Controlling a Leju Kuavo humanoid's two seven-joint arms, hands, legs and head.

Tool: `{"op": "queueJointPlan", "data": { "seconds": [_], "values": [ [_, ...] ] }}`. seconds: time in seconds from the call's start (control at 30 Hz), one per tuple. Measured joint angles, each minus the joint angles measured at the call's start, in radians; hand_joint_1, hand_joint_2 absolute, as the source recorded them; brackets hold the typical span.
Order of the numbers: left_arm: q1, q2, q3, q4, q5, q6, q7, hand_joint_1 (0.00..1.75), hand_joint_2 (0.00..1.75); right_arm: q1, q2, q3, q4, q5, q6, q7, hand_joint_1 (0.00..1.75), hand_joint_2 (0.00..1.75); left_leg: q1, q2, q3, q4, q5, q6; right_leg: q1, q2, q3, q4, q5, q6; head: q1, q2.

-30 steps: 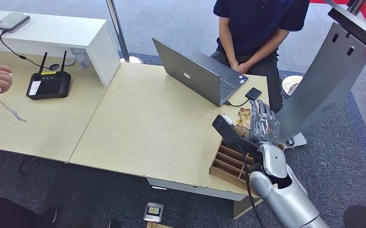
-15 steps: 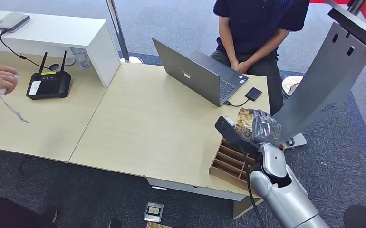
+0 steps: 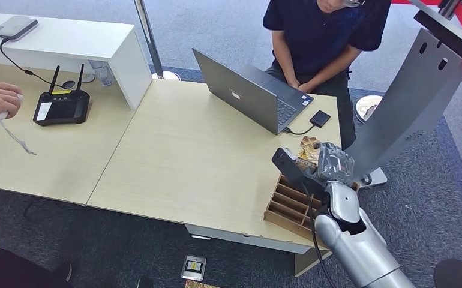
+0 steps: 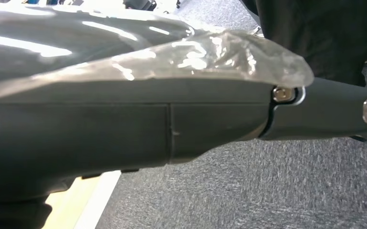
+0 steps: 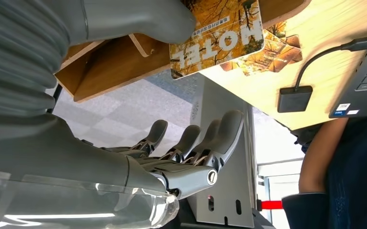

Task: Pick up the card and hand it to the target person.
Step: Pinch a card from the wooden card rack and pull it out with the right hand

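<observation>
Right wrist view: right hand (image 5: pixel 172 143) fingers spread, thumb touching orange hotel card (image 5: pixel 217 36) in wooden slotted rack (image 5: pixel 110 62); not yet pinched. Card thin, stiff, light, slippery; pinch protruding edge.

The right arm (image 3: pixel 360 252) is a rounded silver shell with a dark joint at the wrist and a black cable running up its side to a black camera block. The right hand (image 5: pixel 172 143) has a grey ribbed cover, a thick grey thumb and darker metal-grey fingers (image 5: pixel 191 138) (one silver screw at a knuckle). Clear glossy plastic wraps the left hand (image 4: pixel 248 62), where two bright screws show.
</observation>
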Motion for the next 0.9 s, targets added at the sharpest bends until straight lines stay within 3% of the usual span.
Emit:
{"op": "queueJointPlan", "data": {
  "seconds": [0.3, 0.9],
  "values": [
    [0.000, 0.000, 0.000, 0.000, 0.000, 0.001, 0.001, 0.00, 0.00, -0.003, 0.013, -0.001, 0.019, -0.016, -0.021, -0.019, 1.23, 1.75, 0.000, 0.000, 0.000, 0.000, 0.000, 0.000, 0.000, 0.000, 0.000, 0.000, 0.000, 0.000, 0.000, 0.000],
    [0.000, 0.000, 0.000, 0.000, 0.000, 0.003, 0.004, 0.00, 0.00, -0.017, 0.032, -0.002, 0.059, -0.035, -0.054, -0.043, 1.26, 1.75, 0.000, 0.000, 0.000, 0.000, 0.000, 0.000, 0.000, 0.000, 0.000, 0.000, 0.000, 0.000, 0.000, 0.000]
  ]
}}
